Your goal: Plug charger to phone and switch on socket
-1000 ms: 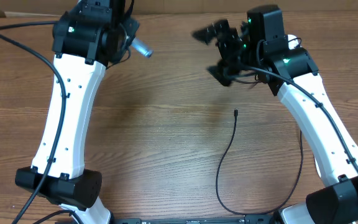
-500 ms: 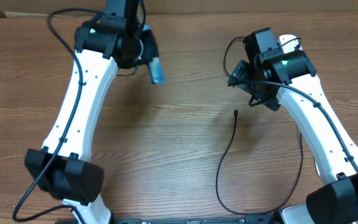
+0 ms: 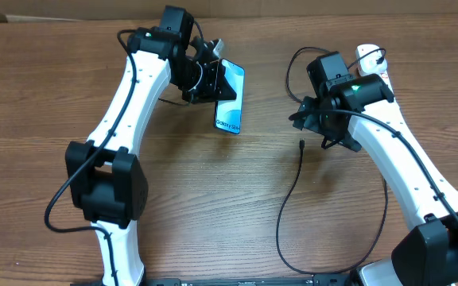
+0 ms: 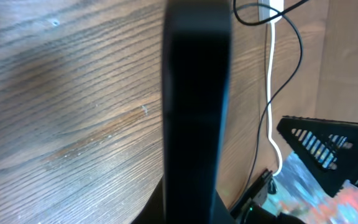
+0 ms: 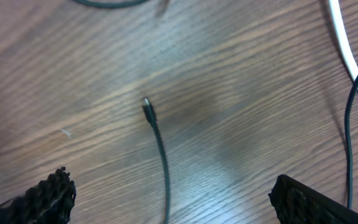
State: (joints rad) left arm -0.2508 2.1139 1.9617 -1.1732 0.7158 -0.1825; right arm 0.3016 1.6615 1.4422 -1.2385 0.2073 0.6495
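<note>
Left tool [image 3: 209, 78], gripping the phone [image 3: 230, 99], has swung rightward; right tool [image 5: 174, 191] gapes empty, seemingly lower.

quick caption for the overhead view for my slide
Left hand grips the phone over the wooden table while the open right hand hovers near the charger connector tip.

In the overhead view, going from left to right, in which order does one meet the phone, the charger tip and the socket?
phone → charger tip → socket
</note>
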